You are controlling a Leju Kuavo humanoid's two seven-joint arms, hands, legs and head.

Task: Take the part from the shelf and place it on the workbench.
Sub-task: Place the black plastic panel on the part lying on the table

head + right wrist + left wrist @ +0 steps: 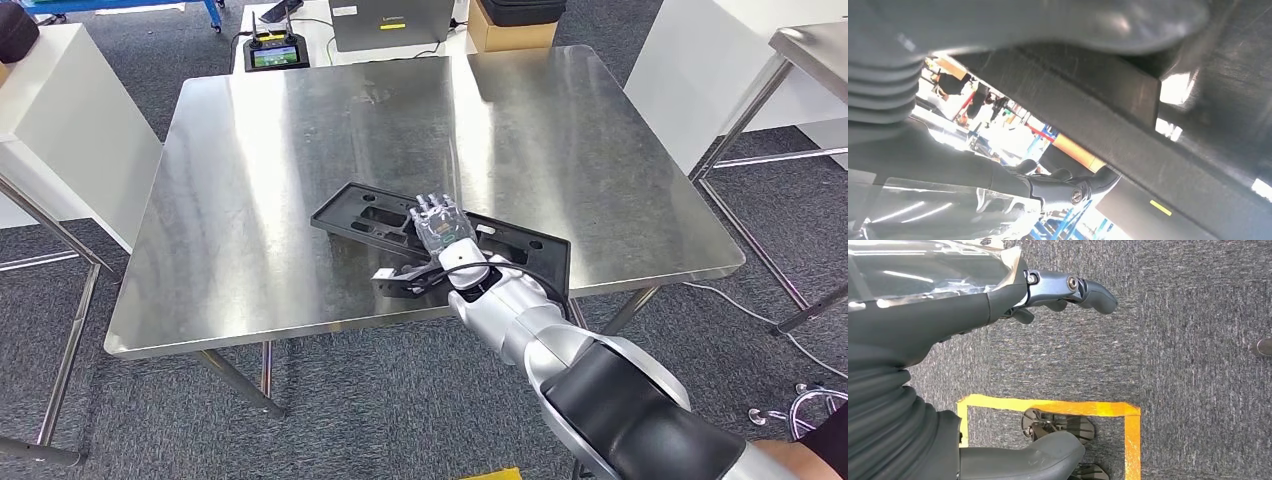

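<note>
The right hand grips the black plastic panel lying on the steel workbench; grey carpet surrounds it.

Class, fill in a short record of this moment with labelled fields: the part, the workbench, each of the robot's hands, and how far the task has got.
part: flat black plastic panel, lying near the front edge of the workbench
workbench: bare steel table
right hand: right hand on the part, thumb under its edge, gripping it
left hand: left hand hanging over grey carpet, holding nothing, fingers apart
floor: yellow tape outline
task stage: part on the bench, not yet released
</note>
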